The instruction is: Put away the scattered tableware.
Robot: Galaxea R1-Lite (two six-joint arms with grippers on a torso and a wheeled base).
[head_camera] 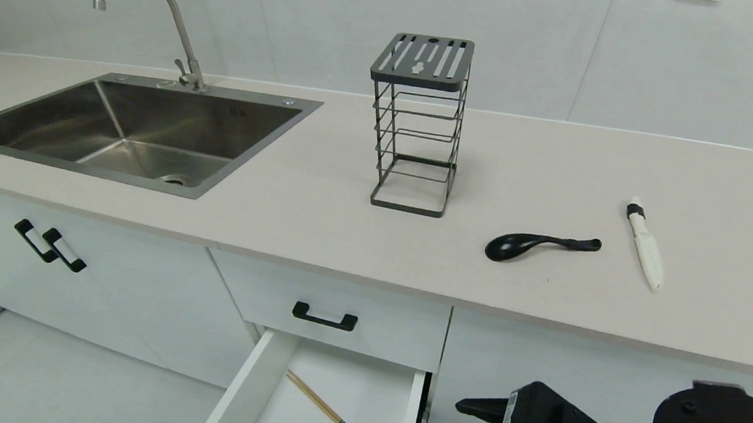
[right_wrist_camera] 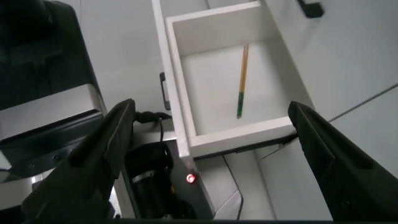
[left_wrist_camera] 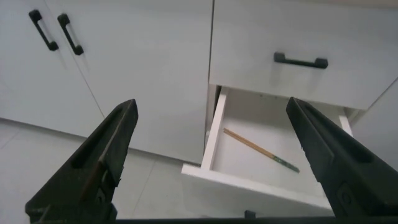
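Tableware, scattered: two pieces left on the counter, one pair already stowed. Entries run left to right.

1. Sink (head_camera: 155, 120), stainless, set into the counter at far left, with a curved faucet (head_camera: 182, 38) behind it.
2. Drawer (head_camera: 248, 396), lower of two, pulled open below the counter's middle. It holds one pair of chopsticks (head_camera: 324, 409), lying diagonally on the floor of the drawer.
3. Knife rack (head_camera: 420, 82), dark wire with a slotted top, upright at mid-counter. No slot is filled.
4. Black spoon (head_camera: 535, 240), right of the rack and apart from it. Its long axis runs left to right, with the bowl at the left and the handle pointing right.
5. White knife (head_camera: 645, 245), right of the spoon and not touching it. Its long axis runs near to far, with the black-banded end on the far side.

Grippers: the left gripper (left_wrist_camera: 211, 102) has its fingers spread wide and holds nothing. It faces the cabinet front with the open drawer ahead. The right gripper (right_wrist_camera: 211, 104) is likewise spread and holds nothing, and it looks down into the same drawer.

Judgement: both grippers sit well above counter level, so the spoon and the knife lie below them and to the right. The right arm is likely the nearer one. The spoon's handle end suits a grasp across its axis.
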